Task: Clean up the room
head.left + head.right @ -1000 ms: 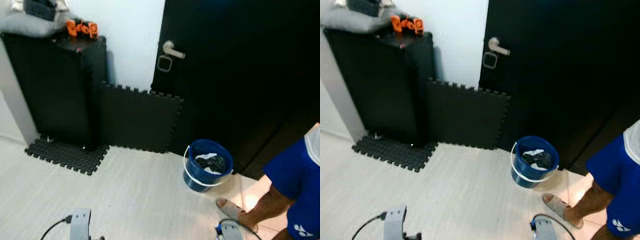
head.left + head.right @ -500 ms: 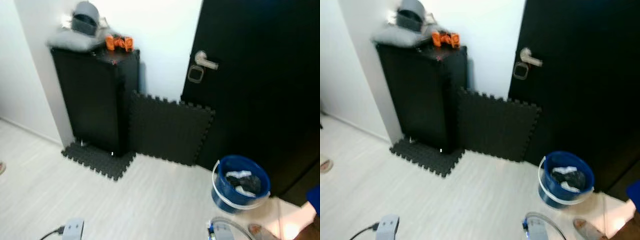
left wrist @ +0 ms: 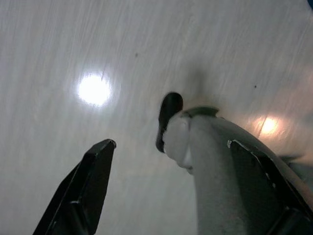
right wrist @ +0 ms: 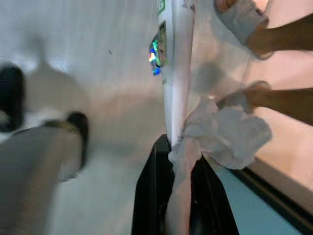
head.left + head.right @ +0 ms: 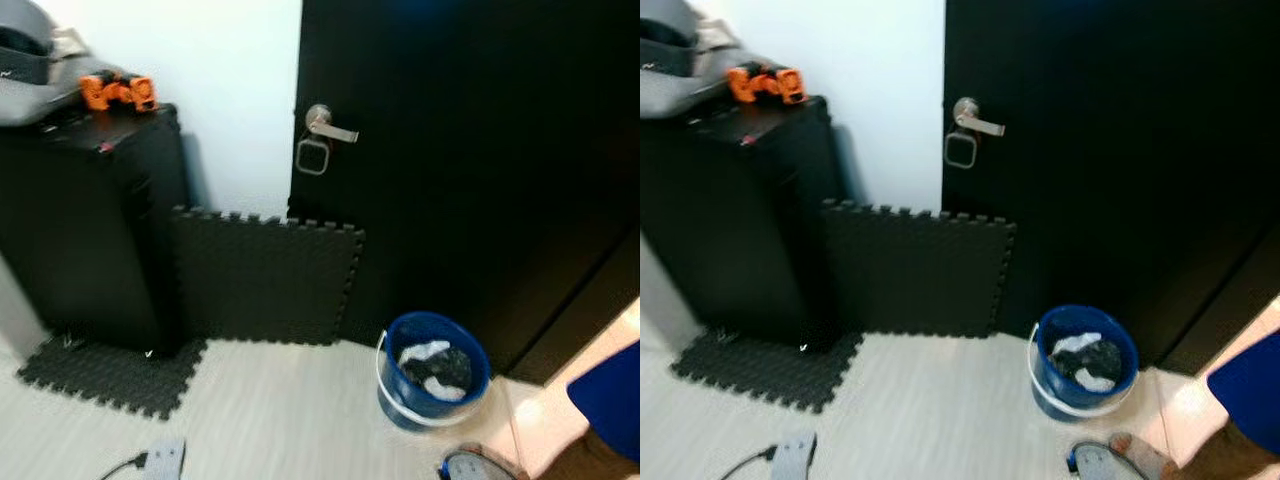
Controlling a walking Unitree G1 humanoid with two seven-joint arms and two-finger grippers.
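- The right end effector (image 4: pixel 178 196) is clenched on a crumpled white tissue (image 4: pixel 222 132), pinched at its lower tail so the bulk hangs free beyond the fingertips. Judged from the task, this is litter being carried to a bin, and a tight pinch keeps so light a thing from slipping while the robot walks.
- The left end effector (image 3: pixel 171 161) is released, its fingers (image 3: pixel 88 186) spread wide over bare pale floor (image 3: pixel 73 49), holding nothing. It looks idle, hanging low beside the robot's own leg.
- A blue bucket (image 5: pixel 432 370) stands on the floor against the foot of the black door (image 5: pixel 460 150), near the right edge of the head view. It already holds white and dark scraps, so it seems to serve as the waste bin and is the likely goal for the tissue.
- A black foam mat (image 5: pixel 265 275) leans upright against the wall and door between a black cabinet (image 5: pixel 85 220) and the bucket. A second mat (image 5: pixel 105 375) lies flat on the floor at the cabinet's base.
- An orange item (image 5: pixel 118 92) rests at the back edge of the cabinet top, beside grey things I cannot make out.
- A person's leg in blue shorts (image 5: pixel 610 395) stands near the bucket, with feet in sandals (image 4: pixel 239 17), so the approach calls for care.
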